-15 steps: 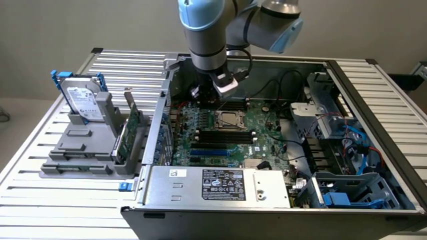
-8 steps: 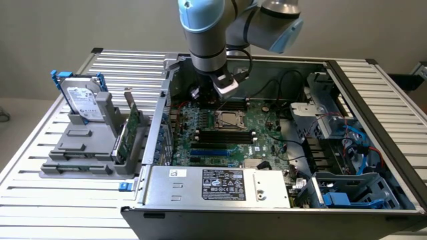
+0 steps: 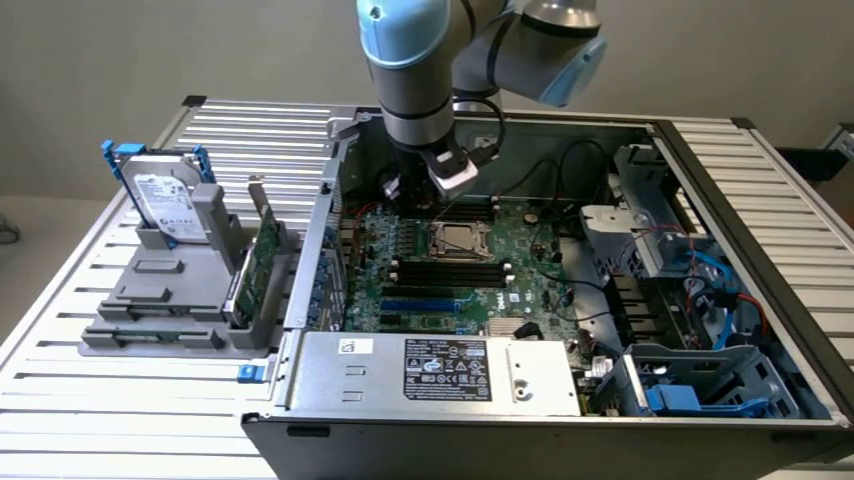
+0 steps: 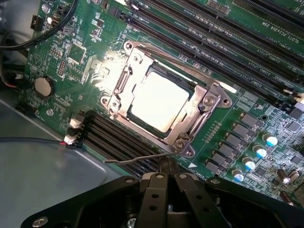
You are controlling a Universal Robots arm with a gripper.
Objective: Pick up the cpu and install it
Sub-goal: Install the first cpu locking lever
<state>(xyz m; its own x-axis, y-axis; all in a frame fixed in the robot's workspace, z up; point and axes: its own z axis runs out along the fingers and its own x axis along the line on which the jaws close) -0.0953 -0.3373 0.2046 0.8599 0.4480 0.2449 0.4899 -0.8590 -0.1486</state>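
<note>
The cpu (image 4: 158,101) is a pale silvery square lying flat in the motherboard socket, with the metal load frame (image 4: 202,111) folded down around its edges. In the exterior view the cpu (image 3: 458,240) sits mid-board inside the open computer case. My gripper (image 4: 168,167) hovers just off one corner of the socket, fingers pressed together and shut with nothing between them. A thin wire socket lever (image 4: 135,160) sticks out from the socket's corner right by the fingertips. Seen from outside, the gripper (image 3: 445,188) hangs above the board, behind the socket.
Black memory slots (image 4: 118,140) flank the socket on both sides. A black cable (image 4: 45,35) loops near the case wall. Outside the case, at the exterior view's left, a grey holder (image 3: 174,300) carries a hard drive (image 3: 167,200) and an upright green card (image 3: 263,255).
</note>
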